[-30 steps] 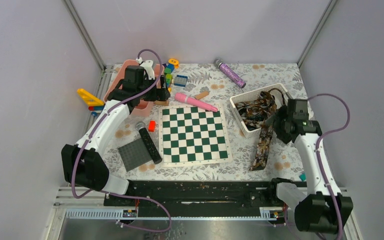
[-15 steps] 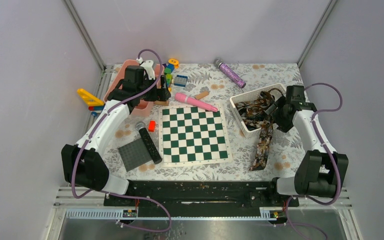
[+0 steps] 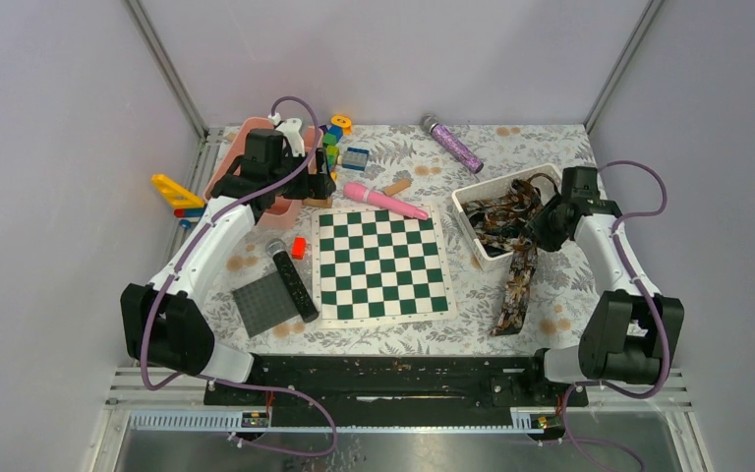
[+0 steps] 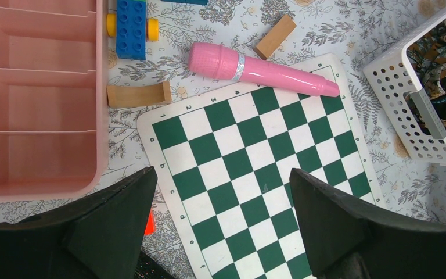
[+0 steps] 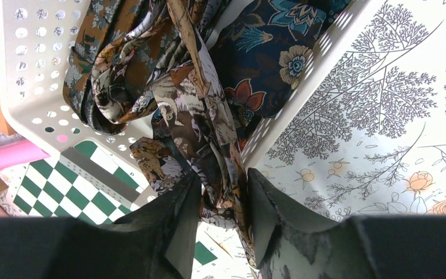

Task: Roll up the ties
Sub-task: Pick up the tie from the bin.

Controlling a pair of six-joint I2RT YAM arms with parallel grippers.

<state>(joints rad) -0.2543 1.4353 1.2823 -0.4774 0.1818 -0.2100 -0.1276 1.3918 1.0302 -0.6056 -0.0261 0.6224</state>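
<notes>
The ties lie heaped in a white perforated basket at the right of the floral tabletop. One brown tie spills over the basket's near wall and runs flat along the tabletop toward the arm bases. The right fingers pinch this brown tie just at the basket's edge. The left fingers are spread wide, hovering over a corner of a chessboard beside a pink tray.
</notes>
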